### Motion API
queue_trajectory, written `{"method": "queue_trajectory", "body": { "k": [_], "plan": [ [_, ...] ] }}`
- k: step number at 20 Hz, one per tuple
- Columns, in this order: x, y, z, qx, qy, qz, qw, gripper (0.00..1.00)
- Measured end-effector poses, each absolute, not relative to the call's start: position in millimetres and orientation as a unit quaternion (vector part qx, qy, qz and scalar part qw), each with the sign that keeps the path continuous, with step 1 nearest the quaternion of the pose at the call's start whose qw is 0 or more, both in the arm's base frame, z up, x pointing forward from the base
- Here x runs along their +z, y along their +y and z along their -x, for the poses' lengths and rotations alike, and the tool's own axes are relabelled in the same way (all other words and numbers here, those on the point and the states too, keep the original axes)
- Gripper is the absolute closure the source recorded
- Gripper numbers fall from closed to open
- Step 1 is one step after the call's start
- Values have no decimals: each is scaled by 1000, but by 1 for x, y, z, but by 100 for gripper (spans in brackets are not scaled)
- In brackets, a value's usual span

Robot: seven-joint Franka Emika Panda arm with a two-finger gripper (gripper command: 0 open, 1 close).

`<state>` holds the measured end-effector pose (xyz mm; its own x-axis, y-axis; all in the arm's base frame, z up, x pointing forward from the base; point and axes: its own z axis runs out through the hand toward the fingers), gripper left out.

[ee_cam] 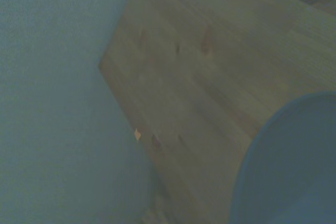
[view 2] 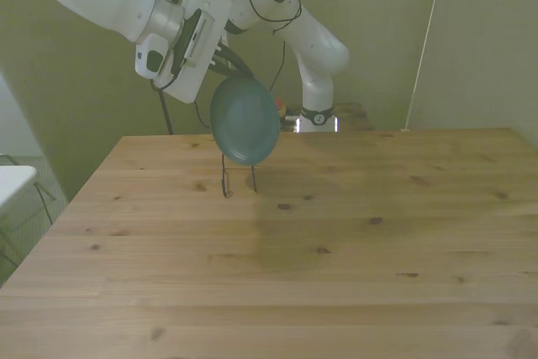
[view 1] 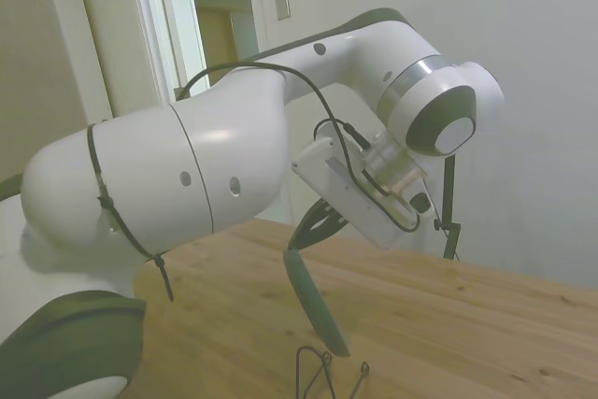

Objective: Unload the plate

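White rounded arm (view 1: 187,175), grey joint caps, black cable (view 1: 341,151)

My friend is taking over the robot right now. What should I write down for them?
Gripper: shut on the plate, holding it by its upper rim.
Plate: in the air, standing nearly on edge, just above the black wire rack at the far side of the table.
Done: plate is out of the rack.
Left: carry it clear, set it down on the table, open the jaws.
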<state>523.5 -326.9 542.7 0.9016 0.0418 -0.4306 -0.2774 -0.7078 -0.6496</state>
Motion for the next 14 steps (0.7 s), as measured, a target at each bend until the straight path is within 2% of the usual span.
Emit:
{"method": "queue_trajectory", "body": {
  "k": [4,7,14],
  "plan": [
    [554,-343,-526,194,115,898,378,100],
    [559,-350,-534,185,163,900,358,100],
    [557,-360,-559,154,270,896,318,100]
  ]
}}
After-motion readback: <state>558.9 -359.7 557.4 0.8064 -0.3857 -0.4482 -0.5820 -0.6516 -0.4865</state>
